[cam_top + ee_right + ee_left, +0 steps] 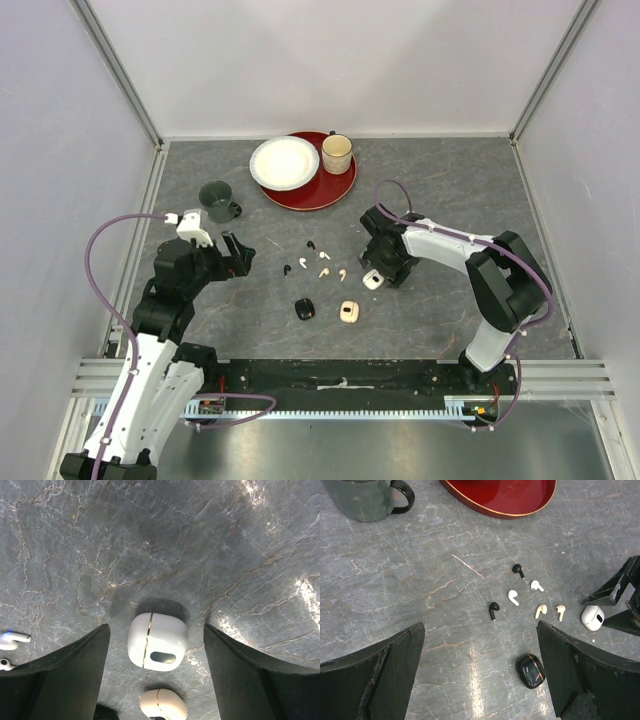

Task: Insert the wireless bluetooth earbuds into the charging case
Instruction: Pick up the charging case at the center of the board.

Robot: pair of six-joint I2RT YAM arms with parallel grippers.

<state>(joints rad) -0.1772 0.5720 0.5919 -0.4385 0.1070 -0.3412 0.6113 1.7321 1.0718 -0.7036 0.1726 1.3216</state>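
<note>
The right gripper [156, 629] is straddling the white case [157, 642], fingers open, apparently not touching; squeezing it comes next. The left gripper [480, 626] is hovering wide open, empty.

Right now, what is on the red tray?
A white plate and a beige cup rest on the red tray. The plate looks empty. The tray surface beneath both is covered, and the cup's inside is too small to judge.

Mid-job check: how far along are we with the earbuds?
Done: nothing; all six earbuds lie loose on the table. In hand: the right pincer straddles the white charging case, jaws open, not gripping. The left pincer hovers open. Remaining: every earbud, plus the black case and beige case.
</note>
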